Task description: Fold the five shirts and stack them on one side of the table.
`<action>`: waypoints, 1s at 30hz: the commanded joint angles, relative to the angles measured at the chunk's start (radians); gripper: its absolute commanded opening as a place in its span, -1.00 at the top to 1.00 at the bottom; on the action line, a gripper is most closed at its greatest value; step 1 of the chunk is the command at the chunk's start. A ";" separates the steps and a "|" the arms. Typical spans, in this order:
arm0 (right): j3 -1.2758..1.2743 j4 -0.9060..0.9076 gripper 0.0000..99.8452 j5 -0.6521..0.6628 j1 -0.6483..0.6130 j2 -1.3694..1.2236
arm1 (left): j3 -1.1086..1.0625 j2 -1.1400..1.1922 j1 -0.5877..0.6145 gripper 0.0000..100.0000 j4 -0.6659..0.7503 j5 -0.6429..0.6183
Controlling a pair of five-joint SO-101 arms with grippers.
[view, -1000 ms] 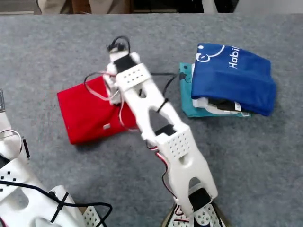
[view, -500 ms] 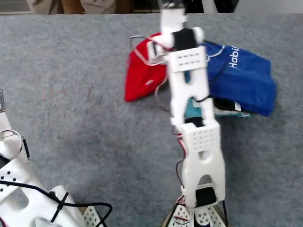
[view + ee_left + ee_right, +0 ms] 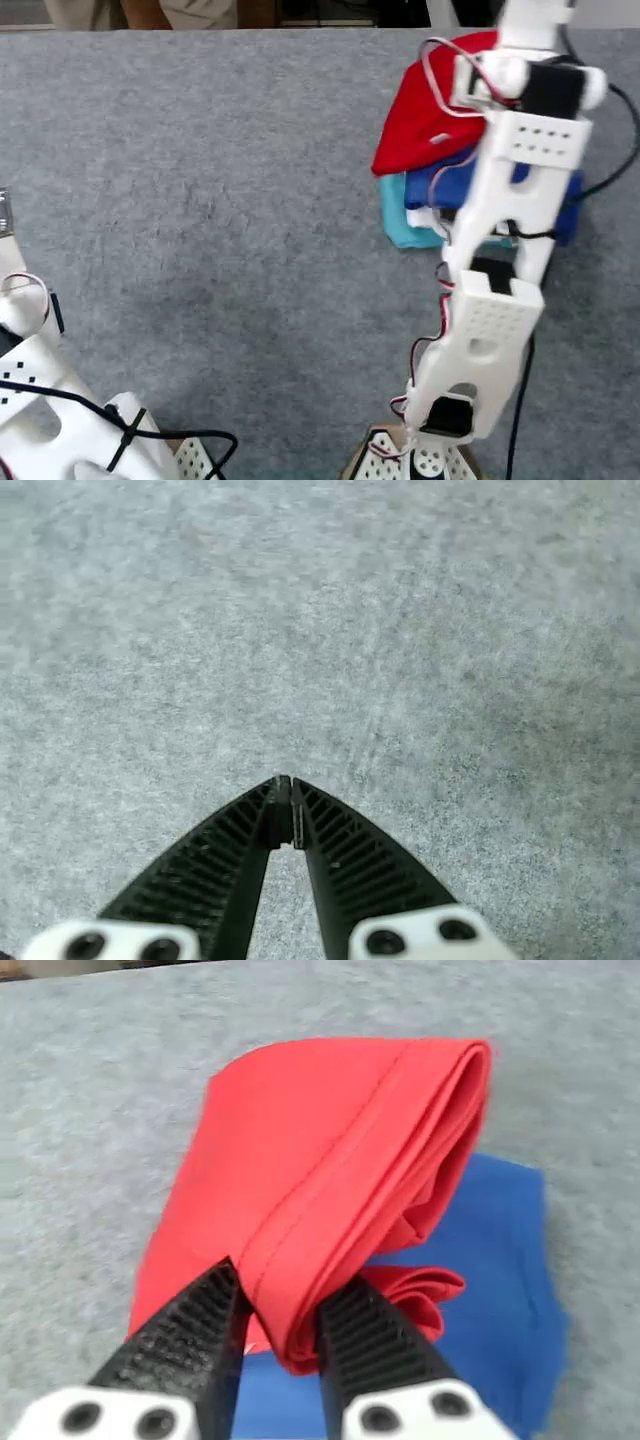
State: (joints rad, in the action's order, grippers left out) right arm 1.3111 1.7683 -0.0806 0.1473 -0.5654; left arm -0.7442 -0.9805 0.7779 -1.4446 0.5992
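A folded red shirt (image 3: 425,110) hangs over the stack at the table's far right, with my right gripper (image 3: 282,1335) shut on its folded edge (image 3: 330,1180). Under it lies a folded blue shirt (image 3: 450,185) (image 3: 490,1300) on top of a teal shirt (image 3: 398,215), with a strip of white cloth between them. The right arm (image 3: 505,200) reaches across the stack and covers most of it. My left gripper (image 3: 283,815) is shut on nothing, its tips well above bare grey carpet.
Grey carpet (image 3: 200,180) covers the table, with wide free room across its left and middle. The left arm's base and black cables (image 3: 60,420) sit at the near left corner. The right arm's base (image 3: 430,450) stands at the near edge.
The right arm has swung to the right, carrying the red shirt from the table's middle to above the blue shirt on the stack. The left arm has kept still.
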 commanded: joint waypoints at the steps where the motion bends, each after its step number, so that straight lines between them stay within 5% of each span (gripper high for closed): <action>1: -0.008 0.018 1.00 0.014 0.067 0.067 | -0.012 -0.013 -0.043 0.96 0.012 -0.020; 20: -0.222 0.018 0.97 0.153 0.191 0.070 | -0.009 -0.013 -0.097 0.96 0.014 -0.043; 27: -0.219 0.018 0.11 0.147 0.202 0.077 | -0.009 -0.013 -0.098 0.96 0.014 -0.043; 30: -0.226 0.018 0.03 0.152 0.209 0.110 | -0.008 -0.019 -0.098 0.96 0.014 -0.044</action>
State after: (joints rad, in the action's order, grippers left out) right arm 1.0856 1.7714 0.0683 0.3284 -0.5439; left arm -0.7687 -0.9805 0.6935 -1.4446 0.5623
